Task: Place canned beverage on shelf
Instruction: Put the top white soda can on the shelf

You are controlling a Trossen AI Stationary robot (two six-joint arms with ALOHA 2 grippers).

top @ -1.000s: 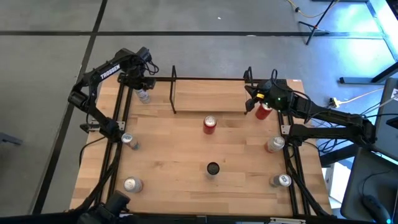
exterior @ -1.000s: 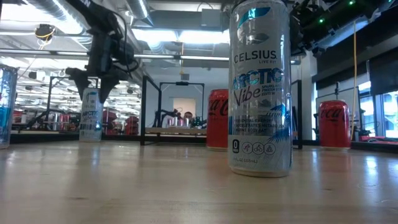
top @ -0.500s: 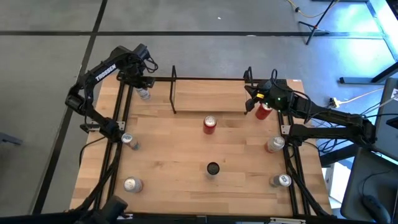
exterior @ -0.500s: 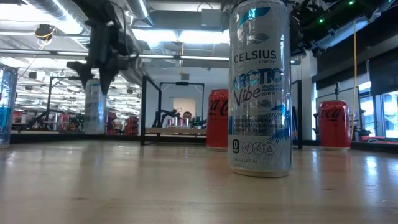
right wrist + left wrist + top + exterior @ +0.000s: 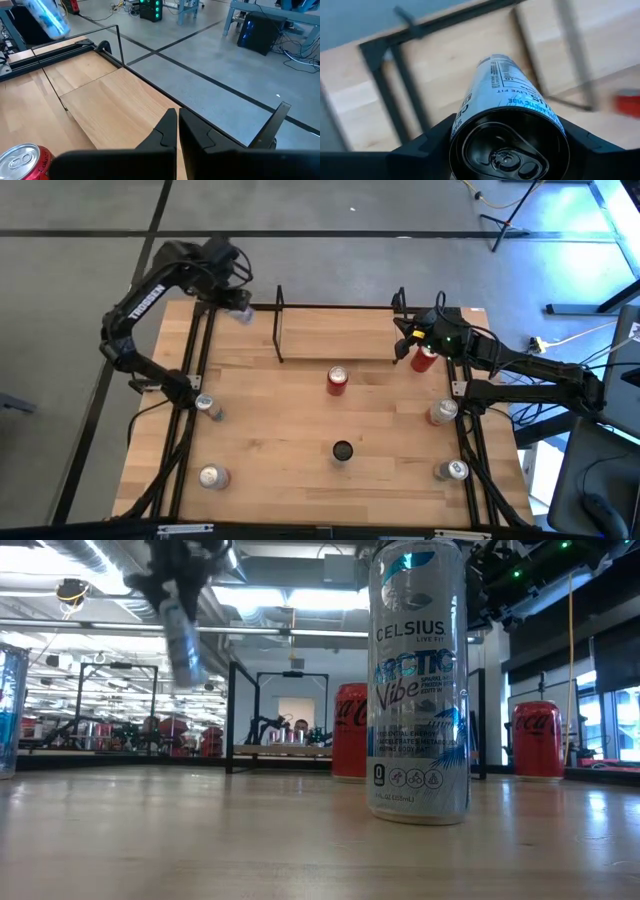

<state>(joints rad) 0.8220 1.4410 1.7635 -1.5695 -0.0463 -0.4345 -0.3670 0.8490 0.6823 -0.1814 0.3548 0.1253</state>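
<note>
A slim white and blue can (image 5: 240, 311) hangs in the air over the table's far left corner, just left of the shelf's left upright (image 5: 279, 325), with my left gripper (image 5: 230, 300) shut on it. In the low view the can (image 5: 182, 635) is tilted and well above the table. The shelf (image 5: 335, 335) is a light wood board standing on the table along its far edge. My right gripper (image 5: 177, 127) is shut with nothing in it and hovers at the shelf's right end, above a red can (image 5: 424, 358). My left gripper pinches the can's upper wall (image 5: 462, 117), just below its top rim, between the two fingers (image 5: 427, 147) on opposite sides. The fingers come from above, pointing steeply down. The can hangs below them, tilted, clear of the table.
A red can (image 5: 337, 380) stands just in front of the shelf and a tall Celsius can (image 5: 418, 680) at mid-table. Silver cans stand along the left rail (image 5: 208, 406) (image 5: 212, 476) and the right rail (image 5: 442, 412) (image 5: 452, 470).
My left gripper has risen with the slim can, which stood on the table at the far left corner a second ago. The can is now lifted clear and has tipped out of upright.
</note>
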